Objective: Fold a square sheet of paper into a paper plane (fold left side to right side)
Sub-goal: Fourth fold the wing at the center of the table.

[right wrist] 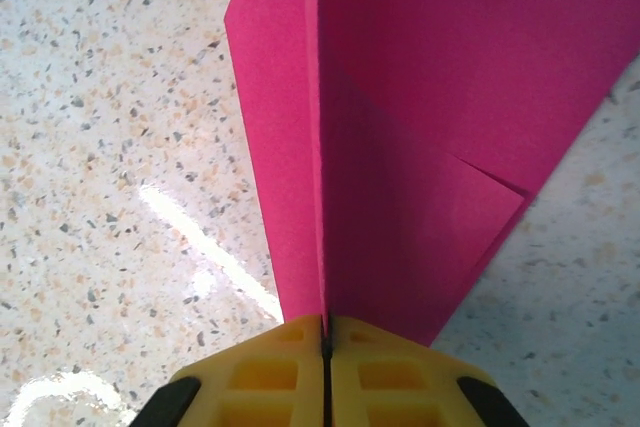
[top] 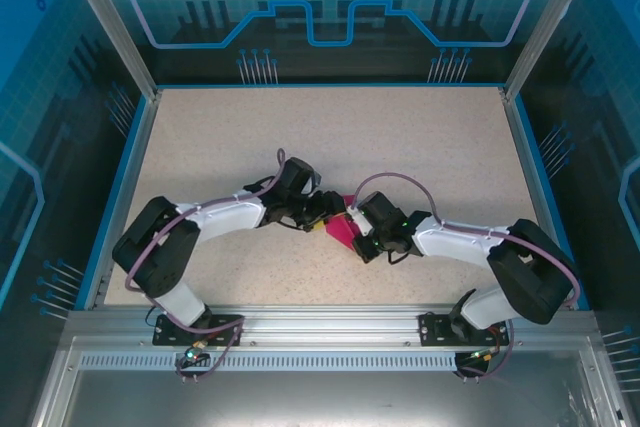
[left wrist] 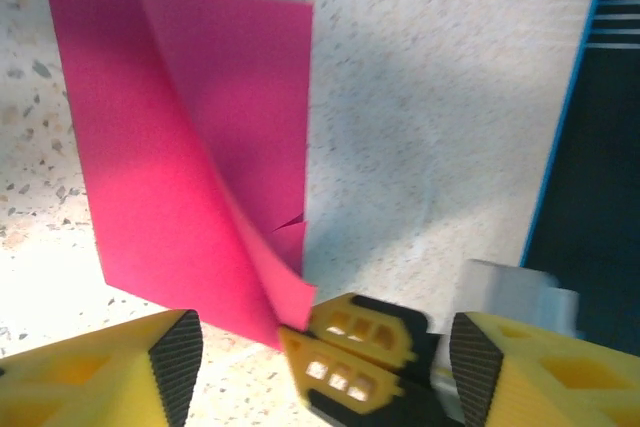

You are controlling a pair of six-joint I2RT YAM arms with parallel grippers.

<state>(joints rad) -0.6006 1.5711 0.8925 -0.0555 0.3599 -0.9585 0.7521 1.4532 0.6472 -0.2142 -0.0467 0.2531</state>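
Observation:
The square sheet of paper (top: 339,233) is magenta and lies mid-table between the two arms. In the left wrist view the paper (left wrist: 160,147) rests partly on the table, with one flap lifted and curling toward a corner. My right gripper (left wrist: 300,332) pinches that corner. In the right wrist view my right gripper (right wrist: 326,332) is shut on the paper (right wrist: 430,97), whose lifted edge stands upright between its yellow fingers. My left gripper (left wrist: 325,352) is open, its pads wide apart on either side of the right gripper's tips and holding nothing. From above, my left gripper (top: 328,210) and my right gripper (top: 351,228) nearly touch.
The speckled beige table (top: 400,137) stretches far behind and to both sides of the arms. A blue rim (left wrist: 565,137) marks the table edge in the left wrist view. Metal frame posts (top: 105,17) stand at the back corners.

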